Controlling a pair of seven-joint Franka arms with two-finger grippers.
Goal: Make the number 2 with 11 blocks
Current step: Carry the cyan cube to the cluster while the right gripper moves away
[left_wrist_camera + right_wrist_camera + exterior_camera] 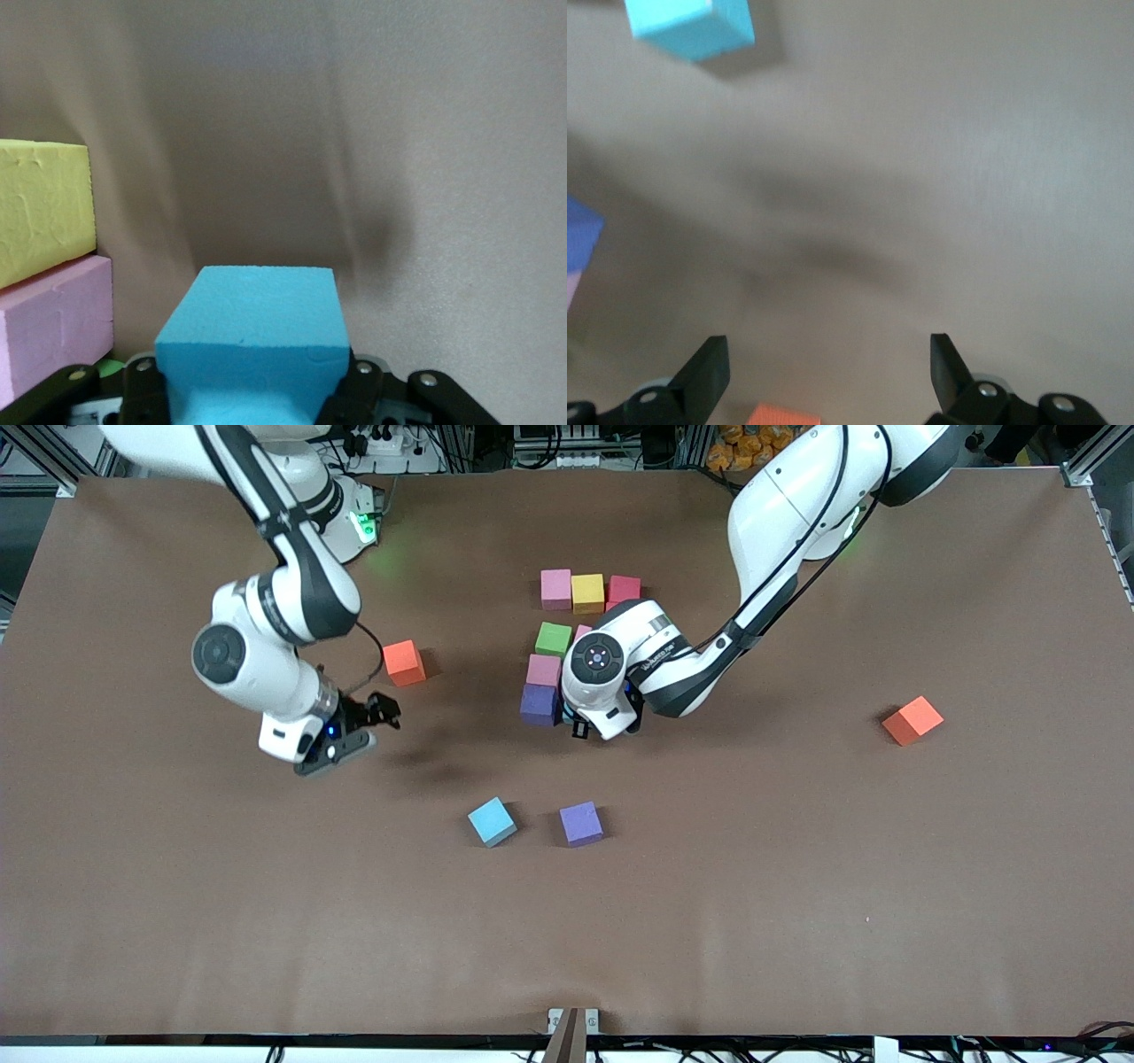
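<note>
I have two grippers. My left gripper (592,726) is shut tight on a light blue block (252,328). I hold it low, right beside the group of blocks in the middle of the bench (797,886). In the front view my own wrist hides this block.

The number 2 (543,670) is only partly made. Its row farthest from the front camera has a pink block (555,588), a yellow block (587,592) and a red block (624,588), all touching. Nearer to the camera come a green block (553,638), then another pink block (543,670), then a dark purple block (539,704), in a line. My left arm covers the rest of the shape. From my left wrist, I see a yellow block next to a pink one, close beside the block I hold.

My right gripper (365,731) is wide open and holds nothing. It hangs over bare bench, near an orange cube (404,662).

Two loose blocks sit nearer to the front camera: a second light blue block (492,821) and a purple block (581,823), side by side but apart. Another orange cube (912,720) lies well away, toward the left arm's end of the bench.
</note>
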